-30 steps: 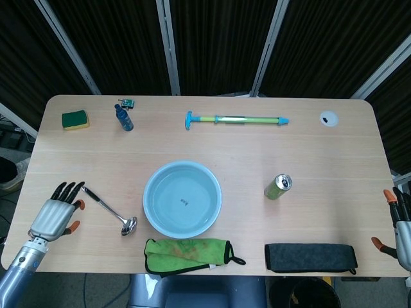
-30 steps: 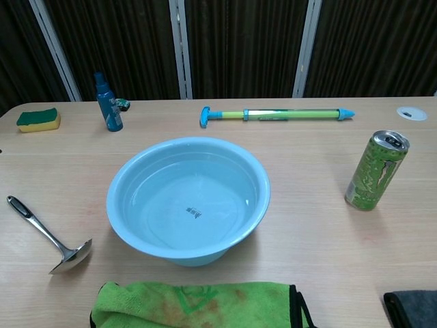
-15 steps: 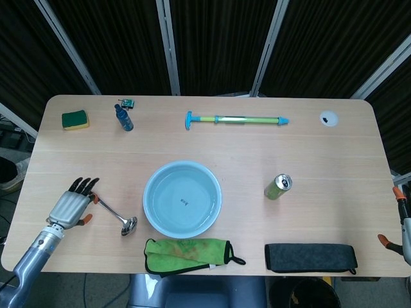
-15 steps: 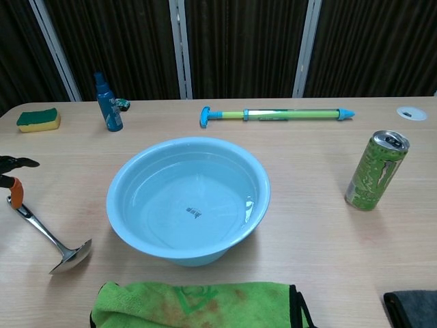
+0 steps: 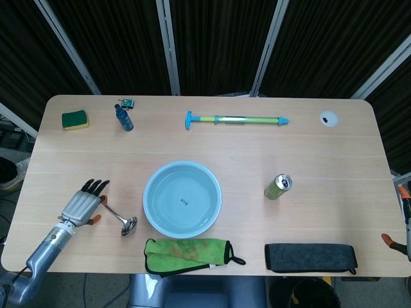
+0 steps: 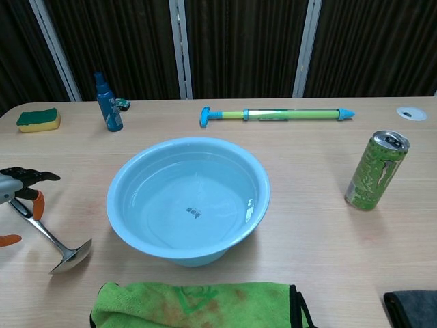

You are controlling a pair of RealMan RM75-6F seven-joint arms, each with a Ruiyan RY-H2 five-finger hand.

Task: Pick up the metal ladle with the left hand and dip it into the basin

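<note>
On the surface (image 5: 308, 154): one basin (image 5: 182, 199), one metal ladle (image 5: 119, 219), two cloths. Left hand (image 5: 82, 204) over the ladle handle, fingers extended, grasp unclear. Right hand (image 5: 406, 221) mostly out of frame, open and empty.

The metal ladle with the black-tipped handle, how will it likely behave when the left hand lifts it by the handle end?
The shiny metal ladle looks rigid, so it should not flex. Its bowl sits at the far end of a thin handle, so it will probably droop bowl-down from the left hand. The polished shaft may slip or twist between the fingers.

Wooden table (image 5: 334, 167) carries basin (image 5: 182, 199), ladle (image 5: 121, 220), can (image 5: 277, 187).
</note>
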